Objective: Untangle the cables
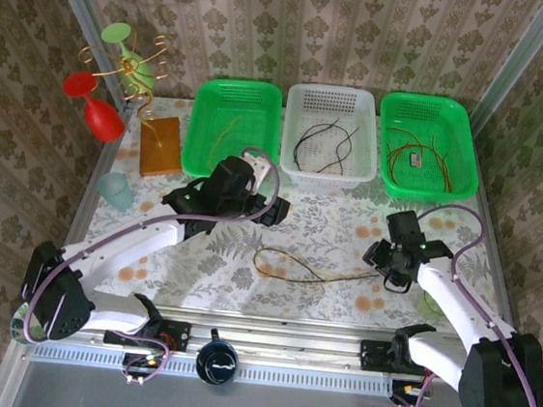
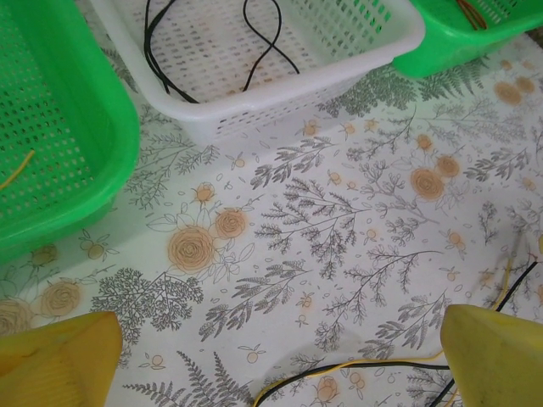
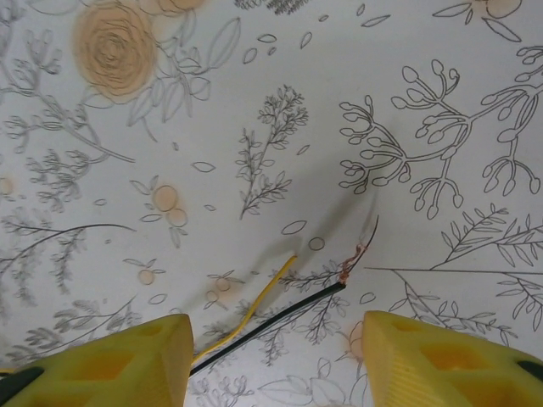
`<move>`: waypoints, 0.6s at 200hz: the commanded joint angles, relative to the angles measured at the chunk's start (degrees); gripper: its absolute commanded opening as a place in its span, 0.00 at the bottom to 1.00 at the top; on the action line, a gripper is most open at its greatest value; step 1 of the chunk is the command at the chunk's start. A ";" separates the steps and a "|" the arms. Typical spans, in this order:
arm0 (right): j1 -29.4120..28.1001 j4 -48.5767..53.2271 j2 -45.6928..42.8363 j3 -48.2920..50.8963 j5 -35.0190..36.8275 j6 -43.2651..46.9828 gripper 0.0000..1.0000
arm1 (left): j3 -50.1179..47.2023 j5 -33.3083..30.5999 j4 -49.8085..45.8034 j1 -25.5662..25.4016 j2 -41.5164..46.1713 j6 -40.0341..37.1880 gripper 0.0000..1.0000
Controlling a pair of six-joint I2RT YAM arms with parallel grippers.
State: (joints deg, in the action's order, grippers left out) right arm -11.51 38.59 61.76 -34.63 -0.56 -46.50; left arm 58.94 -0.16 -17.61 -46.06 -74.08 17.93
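A black and a yellow cable lie together in a loose loop on the flowered table between the arms. Their bare ends rest on the cloth between the yellow fingers of my right gripper, which stands open just above them, gripping nothing. My left gripper hovers open near the baskets, and a stretch of the same pair runs under its wide-spread fingers. More black cable lies in the white basket.
A green basket at back left holds one yellow strand, and another green basket at back right holds orange and yellow wires. At far left stand a wooden block, a teal cup and red and green glasses.
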 commanded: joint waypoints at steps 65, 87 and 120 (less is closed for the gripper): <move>-0.32 -2.63 1.92 3.50 6.27 -4.63 0.41 | 3.31 0.16 0.93 -0.87 -1.95 -0.74 0.97; -0.30 -2.08 1.09 4.33 6.92 -5.05 0.41 | 3.53 -0.23 1.01 -0.88 -2.20 -0.71 0.97; -0.27 -3.22 2.10 4.55 6.17 -5.00 0.39 | 3.73 0.07 1.52 -0.87 -2.90 -0.44 0.97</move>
State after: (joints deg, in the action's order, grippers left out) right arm -11.53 35.31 63.70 -30.50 3.73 -50.06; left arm 60.53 -0.21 -17.08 -46.59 -76.14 17.80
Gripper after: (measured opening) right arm 0.405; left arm 0.968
